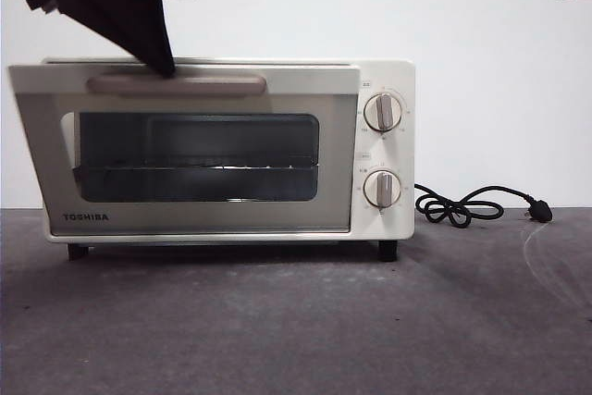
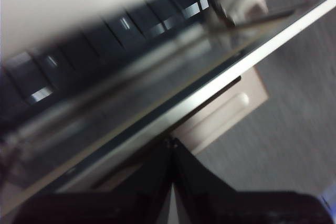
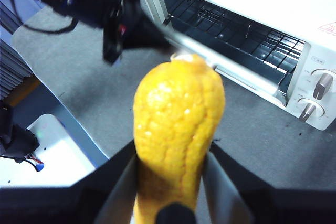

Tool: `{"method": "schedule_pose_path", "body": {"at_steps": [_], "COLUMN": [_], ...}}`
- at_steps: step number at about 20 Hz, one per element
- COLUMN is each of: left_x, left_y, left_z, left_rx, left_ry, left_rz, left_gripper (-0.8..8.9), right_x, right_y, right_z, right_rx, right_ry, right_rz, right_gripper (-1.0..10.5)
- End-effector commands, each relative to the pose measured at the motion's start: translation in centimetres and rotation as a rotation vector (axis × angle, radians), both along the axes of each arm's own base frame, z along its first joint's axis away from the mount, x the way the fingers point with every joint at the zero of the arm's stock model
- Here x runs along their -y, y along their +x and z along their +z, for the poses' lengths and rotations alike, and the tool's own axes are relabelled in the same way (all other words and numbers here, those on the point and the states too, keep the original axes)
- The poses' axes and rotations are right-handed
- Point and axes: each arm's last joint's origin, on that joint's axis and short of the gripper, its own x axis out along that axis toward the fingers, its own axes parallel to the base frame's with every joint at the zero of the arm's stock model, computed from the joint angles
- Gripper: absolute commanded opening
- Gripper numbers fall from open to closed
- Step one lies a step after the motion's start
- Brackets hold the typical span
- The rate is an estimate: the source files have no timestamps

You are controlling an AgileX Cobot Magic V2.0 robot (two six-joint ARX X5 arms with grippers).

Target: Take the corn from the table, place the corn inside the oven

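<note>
Left gripper (image 1: pixel 165 67) pinched narrow at the handle (image 1: pixel 176 84) of the partly open oven (image 1: pixel 388 154), right gripper (image 3: pixel 170 163) clasping the corn (image 3: pixel 177 124) above the grey counter (image 1: pixel 296 321), broad bare frontage, white wall (image 1: pixel 481 62) behind.

Front view: my lighting is even and bright, with soft shadow under the oven (image 1: pixel 222 150). Left wrist view is heavily motion-blurred. The corn (image 3: pixel 176 129) shows glossy highlights.

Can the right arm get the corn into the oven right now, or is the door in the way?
Not yet. The right end effector holds the corn, and the oven door is only partly open, touched near its handle by the left end effector. The rack shows through the gap, which needs widening.
</note>
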Motion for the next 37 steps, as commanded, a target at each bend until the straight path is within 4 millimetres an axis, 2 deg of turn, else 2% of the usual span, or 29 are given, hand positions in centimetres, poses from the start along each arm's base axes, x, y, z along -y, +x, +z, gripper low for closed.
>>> {"method": "schedule_pose_path", "body": {"at_steps": [1, 8, 12, 15, 18, 23, 28, 32, 37], "left_x": [0.3, 1.3, 2.5, 3.1, 2.7, -0.2, -4.1, -6.3, -9.4], "left_y": [0.1, -1.3, -3.0, -5.0, -6.7, -9.4, -13.2, -15.1, -17.7], "left_z": [-2.4, -2.7, -2.3, -0.7, 1.8, 5.9, 9.3, 9.9, 9.8], "left_rx": [-0.084, -0.143, -0.164, -0.104, 0.017, 0.285, 0.474, 0.539, 0.59], "left_ry": [0.087, 0.114, 0.131, 0.075, -0.025, -0.111, -0.264, -0.275, -0.216], "left_rz": [-0.005, -0.046, -0.11, -0.152, -0.16, -0.063, -0.039, 0.014, 0.118], "left_gripper": [-0.05, -0.05, -0.05, -0.05, -0.05, -0.05, -0.05, -0.06, -0.06], "right_x": [-0.1, -0.1, -0.1, -0.2, -0.3, -1.4, -4.5, -6.6, -9.5], "right_y": [0.0, 0.0, 0.0, 0.1, 0.2, 0.7, 1.9, 2.1, 1.6], "right_z": [0.1, 0.1, 0.1, 0.1, 0.3, 0.3, -0.2, -0.6, -1.4], "right_rx": [0.008, 0.012, 0.022, 0.028, 0.047, 0.083, 0.146, 0.249, 0.385], "right_ry": [0.002, -0.001, -0.008, -0.006, 0.007, 0.04, 0.076, 0.053, -0.019], "right_rz": [0.009, 0.013, 0.023, 0.025, 0.029, 0.141, 0.257, 0.299, 0.316], "right_gripper": [-0.1, -0.1, -0.1, -0.1, -0.1, -0.1, -0.1, -0.1, -0.1]}}
